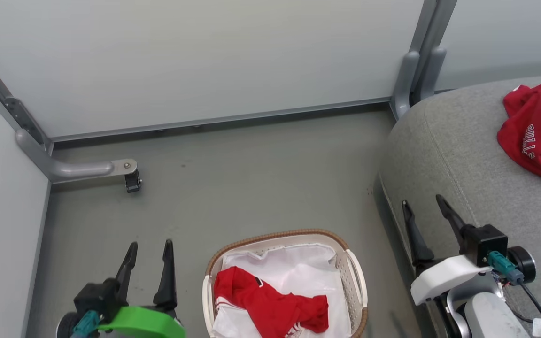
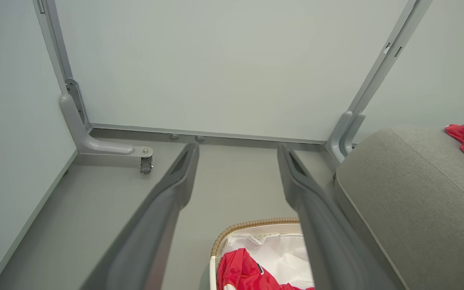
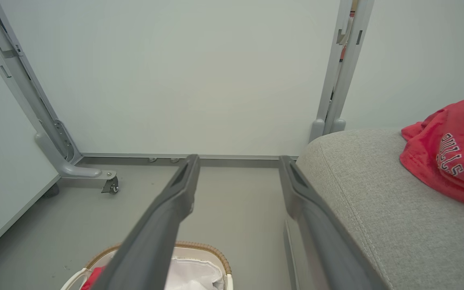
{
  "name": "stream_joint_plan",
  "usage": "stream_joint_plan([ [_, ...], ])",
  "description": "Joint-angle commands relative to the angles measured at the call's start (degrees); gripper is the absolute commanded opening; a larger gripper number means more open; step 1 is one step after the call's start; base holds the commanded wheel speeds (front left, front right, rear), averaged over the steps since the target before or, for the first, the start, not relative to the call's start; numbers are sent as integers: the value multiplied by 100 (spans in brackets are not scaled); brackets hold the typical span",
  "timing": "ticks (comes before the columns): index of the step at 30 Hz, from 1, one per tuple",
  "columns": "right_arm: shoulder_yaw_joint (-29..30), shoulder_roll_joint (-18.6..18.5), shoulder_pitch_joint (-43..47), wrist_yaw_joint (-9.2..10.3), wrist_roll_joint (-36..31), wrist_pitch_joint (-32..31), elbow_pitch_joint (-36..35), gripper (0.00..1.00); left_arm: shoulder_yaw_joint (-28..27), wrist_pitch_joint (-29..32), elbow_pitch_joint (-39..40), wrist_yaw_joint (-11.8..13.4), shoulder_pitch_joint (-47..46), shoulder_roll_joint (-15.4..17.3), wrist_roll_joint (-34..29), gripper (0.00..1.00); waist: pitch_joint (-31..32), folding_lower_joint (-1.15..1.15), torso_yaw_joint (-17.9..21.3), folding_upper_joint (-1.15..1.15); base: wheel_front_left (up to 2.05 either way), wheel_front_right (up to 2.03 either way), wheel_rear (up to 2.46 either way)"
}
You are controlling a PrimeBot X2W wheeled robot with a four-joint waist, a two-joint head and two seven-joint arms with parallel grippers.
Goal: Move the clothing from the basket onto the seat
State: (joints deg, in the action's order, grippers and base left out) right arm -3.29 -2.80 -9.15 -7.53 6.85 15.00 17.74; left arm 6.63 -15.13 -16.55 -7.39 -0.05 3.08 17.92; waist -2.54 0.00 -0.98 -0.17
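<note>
One jersey lies on the seat, one red garment waits in the basket, and both grippers hang empty.

From where I stand, the job looks about half done. The "BULLS" jersey [image 1: 538, 129] sits crumpled on the grey seat [image 1: 453, 155] at the right. A second red garment [image 1: 270, 305] lies bunched on the white liner [image 1: 298, 267] inside the basket [image 1: 280, 234] on the floor. The left gripper [image 1: 150, 244] hovers just left of the basket and the right gripper [image 1: 422, 201] hangs by the seat's front edge, each with its fingers spread wide and nothing between them. I'd say the step in hand is the next pick. That calls for one arm to dip into the basket, pinch a good fold of red cloth without catching the liner, then lift it clear of the rim and carry it across to the seat.
</note>
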Motion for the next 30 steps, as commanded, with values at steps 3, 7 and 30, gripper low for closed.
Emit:
stream_joint_plan([
  [3,121,-19,-141,8,-113,28,-100,100,181,-3,-36,-18,-373,114,-85,100,-306,0,-9,17,0,0,0],
  [7,234,-18,-340,8,-268,28,-229,100,491,-3,-142,-18,-833,195,-154,100,-681,0,16,17,0,0,0],
  [30,800,-14,-2233,8,-750,28,-1789,100,4375,138,-3675,-18,-4469,159,-32,100,-4089,0,781,17,0,0,0],
])
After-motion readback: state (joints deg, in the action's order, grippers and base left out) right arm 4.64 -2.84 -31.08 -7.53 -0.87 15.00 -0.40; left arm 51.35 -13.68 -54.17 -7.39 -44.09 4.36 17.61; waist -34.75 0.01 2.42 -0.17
